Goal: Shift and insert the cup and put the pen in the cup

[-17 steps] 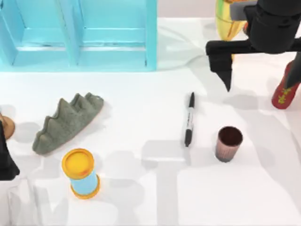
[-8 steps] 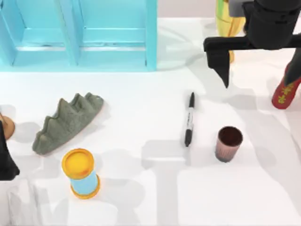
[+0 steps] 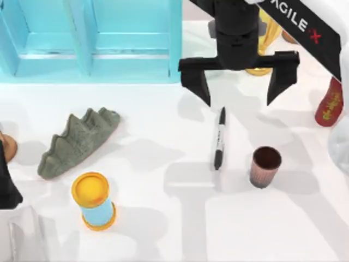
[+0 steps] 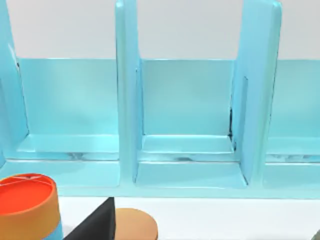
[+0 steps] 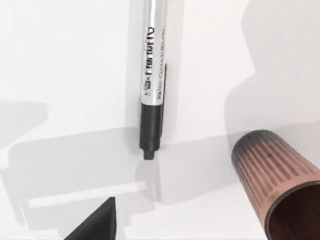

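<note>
A white table seen from above. The right gripper hangs over the table's far middle, its two black fingers spread wide apart and pointing down, holding nothing. White letters on the arm above it read "AGILE X". The gap between the fingers sits just beyond the far tip of the pen.

The pen lies flat on the table, slim and black with a pale label band round its middle, running roughly from far to near. The right wrist view shows the pen close up; the band carries dark print, too small to read. The cup stands upright just to the right of the pen's near end, apart from it, reddish-brown with ribbed sides and a dark inside. In the right wrist view the cup appears near the pen's blunt black end.

A light blue rack with upright dividers stands along the far left edge. In front of it lies a grey-green ridged lump. Nearer still stands a blue cylinder with yellow-orange ends. A gold trophy stands behind the right arm, and a red bottle with yellow markings at the right edge.

The left gripper is parked at the left edge; I cannot tell its state.
</note>
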Motion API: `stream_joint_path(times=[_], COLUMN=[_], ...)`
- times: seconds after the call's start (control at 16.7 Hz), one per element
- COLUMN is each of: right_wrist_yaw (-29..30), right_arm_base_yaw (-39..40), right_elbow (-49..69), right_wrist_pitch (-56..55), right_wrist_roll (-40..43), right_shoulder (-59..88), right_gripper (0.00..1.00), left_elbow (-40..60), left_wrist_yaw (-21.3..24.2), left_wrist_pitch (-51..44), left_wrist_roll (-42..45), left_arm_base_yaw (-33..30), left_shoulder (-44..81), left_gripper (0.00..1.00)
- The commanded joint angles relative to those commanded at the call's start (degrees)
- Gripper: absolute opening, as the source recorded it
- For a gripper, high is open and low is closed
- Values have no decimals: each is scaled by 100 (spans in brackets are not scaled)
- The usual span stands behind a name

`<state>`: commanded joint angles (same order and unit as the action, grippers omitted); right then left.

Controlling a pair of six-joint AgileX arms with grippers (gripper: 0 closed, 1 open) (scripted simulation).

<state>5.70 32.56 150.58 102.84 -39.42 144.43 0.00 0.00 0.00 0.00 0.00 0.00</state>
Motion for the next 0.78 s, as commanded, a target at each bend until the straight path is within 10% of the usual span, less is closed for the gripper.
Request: stream_joint_path(times=[0.78], right_wrist_yaw=[187], right_arm_base_yaw=[225], right_elbow=[2338], right_wrist_pitch=[52], right_wrist_roll=[-623], right_shoulder=[1975], right_gripper=[100], left_elbow=[0], left_wrist_yaw=[0], left_wrist_pitch=[0], left_wrist_roll=[0], left_arm_base_yaw=[0], left_shoulder=[0], left_gripper=[100])
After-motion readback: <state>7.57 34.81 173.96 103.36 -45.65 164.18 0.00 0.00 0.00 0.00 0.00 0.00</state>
